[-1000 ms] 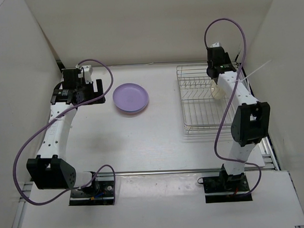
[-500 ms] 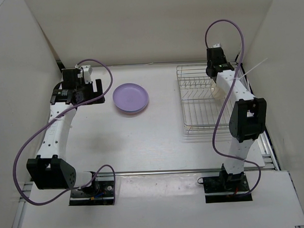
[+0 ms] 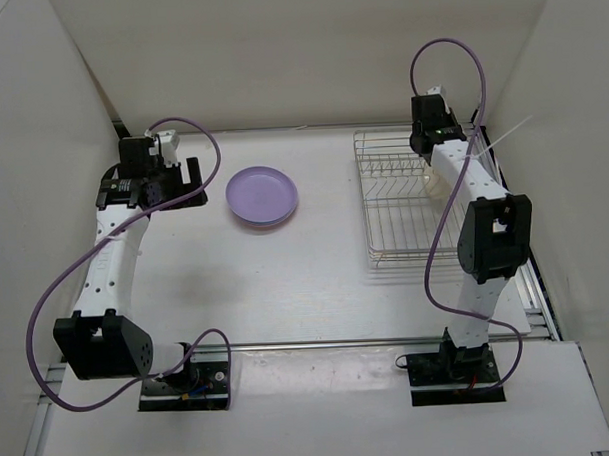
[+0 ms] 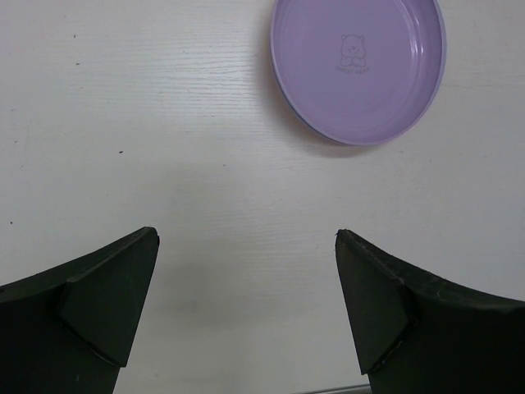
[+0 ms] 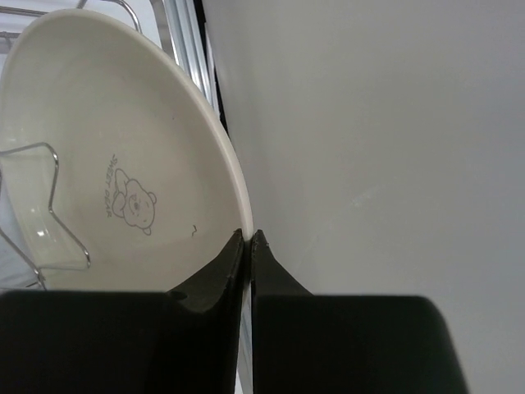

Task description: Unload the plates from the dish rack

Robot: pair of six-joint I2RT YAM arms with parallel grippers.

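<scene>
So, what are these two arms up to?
They are emptying a dish rack. The right gripper is clamped on the rim of a cream plate in the rack. A purple plate lies flat on the table, already out. The left gripper hangs open over the table beside it, holding nothing.

white arm links [image 3: 111, 265] with black joints [image 3: 103, 345], looping purple cables [image 3: 448, 41], matte black wedge-shaped fingers [image 4: 98, 304].
</scene>
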